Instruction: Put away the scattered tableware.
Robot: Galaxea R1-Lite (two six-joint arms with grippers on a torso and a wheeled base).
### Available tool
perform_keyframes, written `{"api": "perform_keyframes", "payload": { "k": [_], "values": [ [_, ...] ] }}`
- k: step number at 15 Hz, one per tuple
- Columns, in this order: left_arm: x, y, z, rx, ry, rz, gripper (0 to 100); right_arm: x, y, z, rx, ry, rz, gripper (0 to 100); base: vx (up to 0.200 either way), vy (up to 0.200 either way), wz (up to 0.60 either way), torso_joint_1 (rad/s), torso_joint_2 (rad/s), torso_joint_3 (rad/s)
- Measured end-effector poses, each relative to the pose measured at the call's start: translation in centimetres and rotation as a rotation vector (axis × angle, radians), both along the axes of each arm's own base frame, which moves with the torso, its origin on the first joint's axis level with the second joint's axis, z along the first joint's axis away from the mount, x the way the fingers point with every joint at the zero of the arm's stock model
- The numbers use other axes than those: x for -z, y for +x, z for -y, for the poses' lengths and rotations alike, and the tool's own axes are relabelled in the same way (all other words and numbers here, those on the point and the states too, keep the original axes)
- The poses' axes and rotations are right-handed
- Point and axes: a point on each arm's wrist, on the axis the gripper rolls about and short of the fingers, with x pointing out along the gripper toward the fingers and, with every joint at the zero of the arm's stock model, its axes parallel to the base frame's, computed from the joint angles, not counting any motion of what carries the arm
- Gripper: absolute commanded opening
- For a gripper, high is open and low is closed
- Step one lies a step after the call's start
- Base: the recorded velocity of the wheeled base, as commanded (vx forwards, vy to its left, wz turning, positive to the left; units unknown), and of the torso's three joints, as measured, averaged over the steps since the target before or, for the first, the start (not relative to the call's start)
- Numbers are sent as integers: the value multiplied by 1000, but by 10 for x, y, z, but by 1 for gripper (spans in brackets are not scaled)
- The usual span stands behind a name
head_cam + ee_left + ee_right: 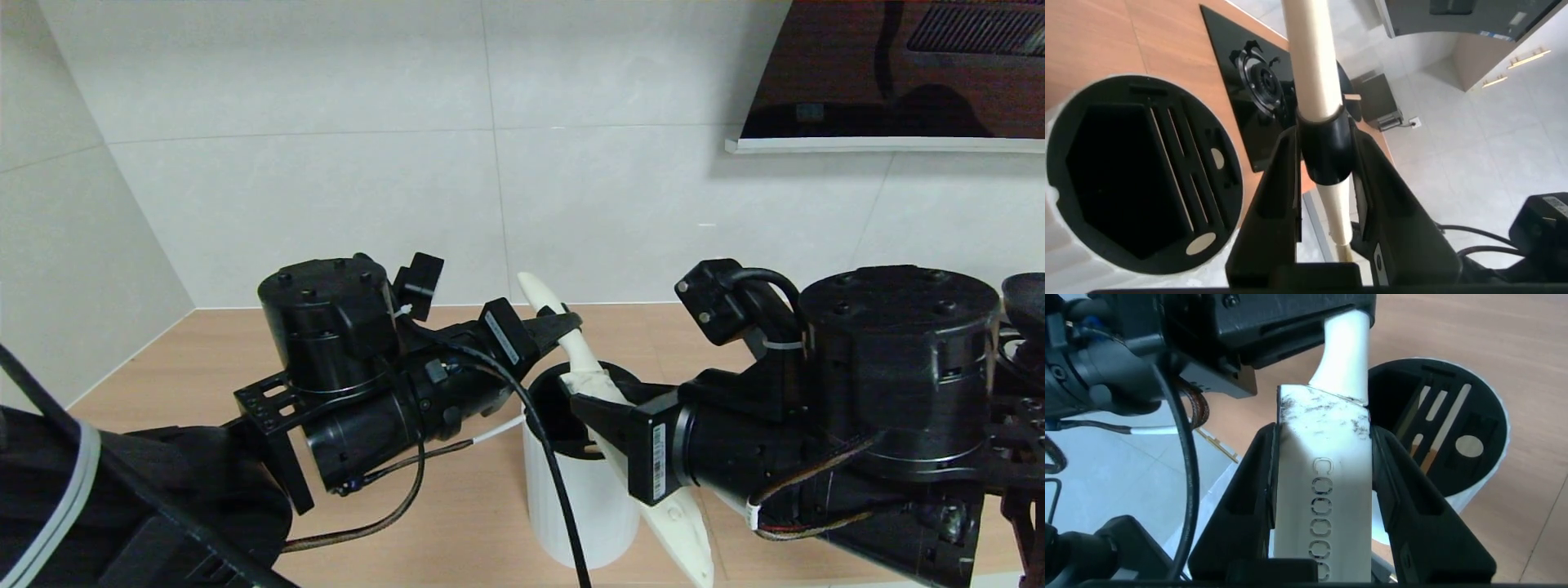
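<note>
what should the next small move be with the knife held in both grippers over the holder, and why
Probably open the right gripper and back it off. Both grippers are shut on the knife: the left gripper on the handle, the right on the blade. Freed, the left could tip the blade down into the holder.

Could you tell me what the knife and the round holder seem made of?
The knife looks like plastic or ceramic: matte white blade with dark scuffs, smooth cream handle. The holder is probably plastic: smooth white wall with soft sheen, black slotted insert.
</note>
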Motion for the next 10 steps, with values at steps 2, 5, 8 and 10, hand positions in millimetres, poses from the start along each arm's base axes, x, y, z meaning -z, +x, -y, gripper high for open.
{"api": "perform_keyframes", "payload": {
  "k": [2,5,8,10],
  "values": [
    [0,0,0,-1,0,0,0,0,0,0,0,0,-1,0,0,0,0,0,0,0],
    [0,0,0,-2,1,-1,0,0,0,0,3,4,-3,100,0,0,0,0,0,0],
    [0,0,0,-2,1,0,0,0,0,0,5,3,-4,100,0,0,0,0,0,0],
    [0,0,0,-4,0,1,0,0,0,1,6,3,-4,100,0,0,0,0,0,0]
  ]
}}
